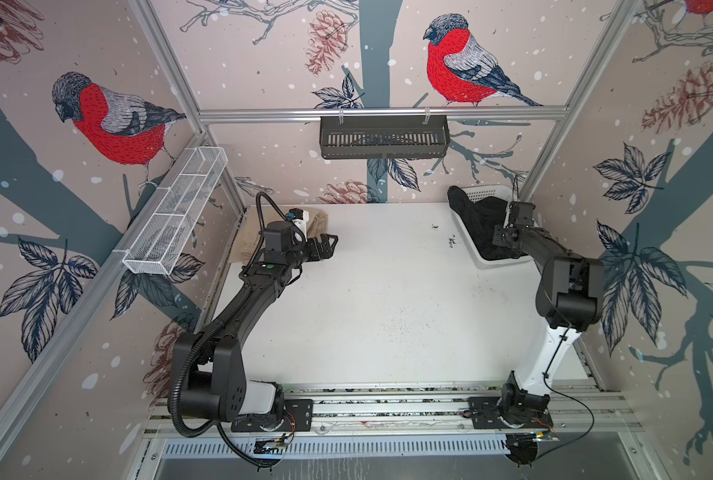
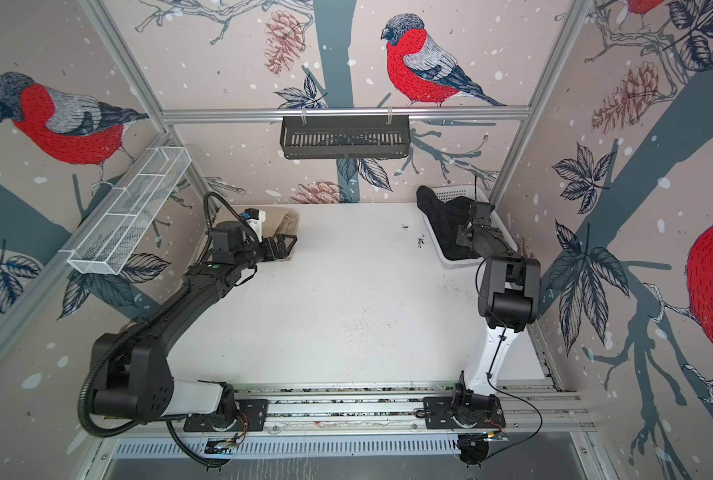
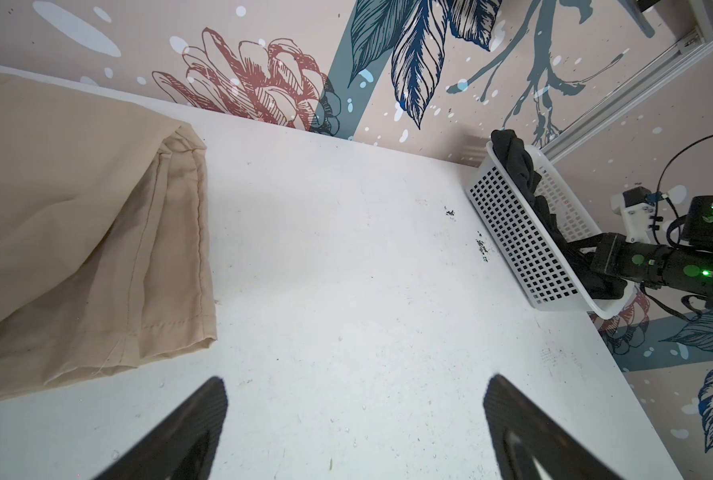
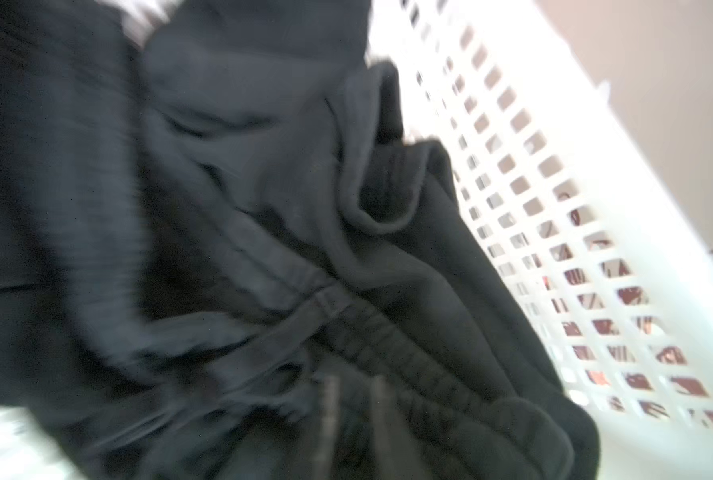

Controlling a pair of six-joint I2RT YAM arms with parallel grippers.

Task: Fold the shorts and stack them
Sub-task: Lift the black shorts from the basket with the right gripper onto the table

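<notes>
1. Two arms [image 1: 238,307] rise from the front rail [image 1: 388,405].
2. One white table [image 1: 388,311], speckled with dark crumbs [image 1: 452,241], lies between them.
3. Left gripper [image 3: 356,380] hovers, jaws wide apart, just beside the tan shorts [image 3: 76,228], folded flat at the far left corner.
4. Right gripper [image 4: 354,380] is pinched on the black shorts [image 4: 221,208], heaped in the one basket [image 4: 554,208], far right; two pairs in all.
5. Bird-papered walls [image 1: 263,62] carry one black shelf [image 1: 383,137] and one wire shelf [image 1: 176,208].
</notes>
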